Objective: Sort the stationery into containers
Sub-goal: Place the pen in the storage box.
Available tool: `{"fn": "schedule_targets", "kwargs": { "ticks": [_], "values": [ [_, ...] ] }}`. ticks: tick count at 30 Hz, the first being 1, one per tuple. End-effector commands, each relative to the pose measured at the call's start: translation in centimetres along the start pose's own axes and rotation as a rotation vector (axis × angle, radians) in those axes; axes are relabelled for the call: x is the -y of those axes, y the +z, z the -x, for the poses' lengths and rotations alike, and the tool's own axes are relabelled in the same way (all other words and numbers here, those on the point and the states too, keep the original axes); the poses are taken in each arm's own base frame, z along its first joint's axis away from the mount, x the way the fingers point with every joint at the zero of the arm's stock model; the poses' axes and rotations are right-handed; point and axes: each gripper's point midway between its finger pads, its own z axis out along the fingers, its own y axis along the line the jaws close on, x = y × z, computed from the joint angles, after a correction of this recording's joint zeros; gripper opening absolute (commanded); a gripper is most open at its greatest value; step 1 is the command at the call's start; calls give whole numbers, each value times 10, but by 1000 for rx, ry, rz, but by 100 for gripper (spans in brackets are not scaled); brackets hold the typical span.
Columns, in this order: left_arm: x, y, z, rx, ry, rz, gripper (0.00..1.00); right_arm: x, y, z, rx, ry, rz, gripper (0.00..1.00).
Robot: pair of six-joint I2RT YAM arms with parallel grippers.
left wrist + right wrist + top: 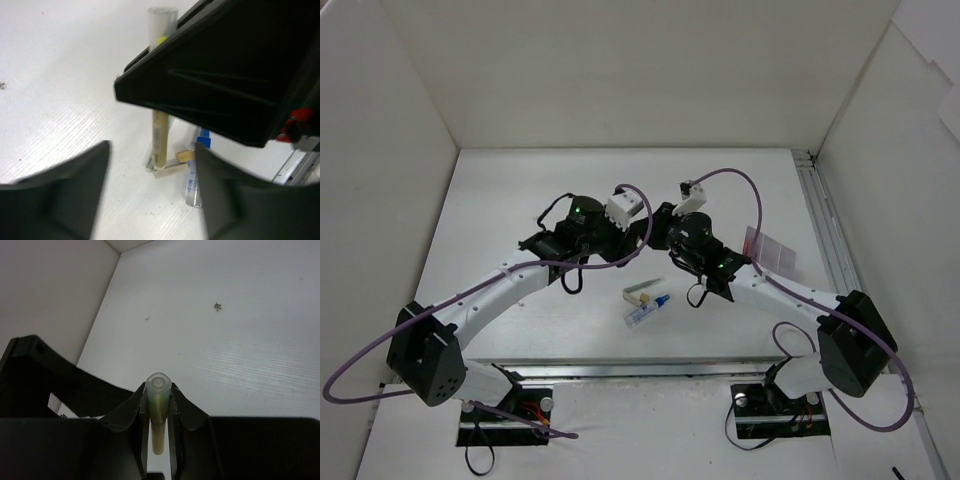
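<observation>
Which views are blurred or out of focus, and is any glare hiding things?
Left wrist: its own fingers and the black housing above are blurred, the tube soft. Right wrist: the gripped pen is sharp. Top external: evenly lit, sharp, no glare.

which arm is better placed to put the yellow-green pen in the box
Right: the right end effector is shut on the yellow-green pen, and the box lies on its side. The left end effector is open and empty.
</observation>
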Motion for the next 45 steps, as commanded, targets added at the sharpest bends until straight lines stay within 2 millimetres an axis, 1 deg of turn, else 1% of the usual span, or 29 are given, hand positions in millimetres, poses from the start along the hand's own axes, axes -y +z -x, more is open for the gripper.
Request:
{"fn": "schedule_targets", "kwargs": {
  "ticks": [1, 2, 3, 4, 5, 6, 7, 8, 9, 10, 11, 12, 14, 15, 16, 18, 23, 24, 26, 27, 31, 33, 38, 40, 41, 42, 43, 44, 45],
  "values": [
    [10, -19, 44, 129, 26, -23, 71, -18, -23, 55, 198, -39, 23, 0],
    [11, -22, 45, 136, 30, -25, 82, -13, -28, 62, 221, -57, 0, 0],
    [13, -28, 45, 153, 36, -28, 99, -6, -32, 62, 218, -71, -36, 0],
    [13, -31, 46, 160, 39, -23, 100, -1, -44, 73, 254, -72, -68, 0],
    [11, -38, 43, 167, 40, -5, 100, 11, -50, 75, 246, -99, -117, 0],
    [10, -41, 42, 168, 38, 6, 100, 20, -59, 84, 277, -107, -164, 0],
    [8, -44, 40, 170, 37, 21, 100, 26, -74, 97, 316, -116, -197, 0],
    [4, -46, 33, 162, 30, 51, 100, 34, -84, 103, 332, -140, -237, 0],
    [3, -54, 33, 173, 31, 64, 100, 53, -97, 107, 346, -161, -338, 0],
    [2, -57, 31, 175, 24, 77, 100, 58, -116, 119, 388, -166, -380, 0],
    [-2, -58, 24, 167, 16, 98, 100, 73, -128, 119, 382, -201, -456, 0],
    [-1, -64, 24, 182, 13, 105, 100, 86, -152, 134, 457, -199, -542, 0],
    [-1, -68, 17, 186, -1, 110, 100, 103, -172, 139, 497, -226, -632, 0],
    [0, -69, 15, 188, -5, 105, 100, 114, -188, 144, 540, -229, -698, 0],
    [2, -68, 9, 180, -17, 95, 100, 120, -195, 146, 552, -240, -735, 0],
    [5, -69, 6, 180, -26, 83, 100, 138, -208, 148, 570, -254, -839, 0],
    [4, -63, -1, 165, -50, 84, 100, 167, -209, 149, 554, -268, -968, 0],
    [5, -62, -1, 164, -51, 74, 100, 177, -206, 146, 539, -268, -1001, 0],
    [11, -54, -2, 148, -51, 31, 100, 186, -201, 148, 547, -249, -1019, 0],
    [13, -51, -3, 140, -52, 20, 100, 196, -197, 146, 529, -249, -1037, 0],
    [11, -39, -9, 92, -65, 16, 100, 209, -180, 147, 496, -247, -1013, 0],
    [10, -34, -11, 75, -73, 17, 100, 218, -170, 143, 465, -240, -1001, 0],
    [11, -27, -15, 54, -79, 2, 100, 227, -152, 132, 426, -197, -933, 3],
    [11, -26, -15, 52, -78, -1, 100, 226, -148, 128, 410, -189, -917, 11],
    [12, -26, -15, 50, -80, -5, 100, 225, -148, 127, 398, -185, -907, 19],
    [13, -25, -16, 50, -78, -13, 100, 224, -149, 126, 400, -171, -904, 37],
    [14, -24, -17, 48, -80, -17, 100, 226, -151, 121, 379, -167, -914, 45],
    [14, -23, -17, 48, -81, -19, 100, 222, -154, 122, 385, -159, -904, 53],
    [15, -22, -19, 42, -84, -29, 100, 221, -156, 122, 389, -148, -899, 67]
  ]
}}
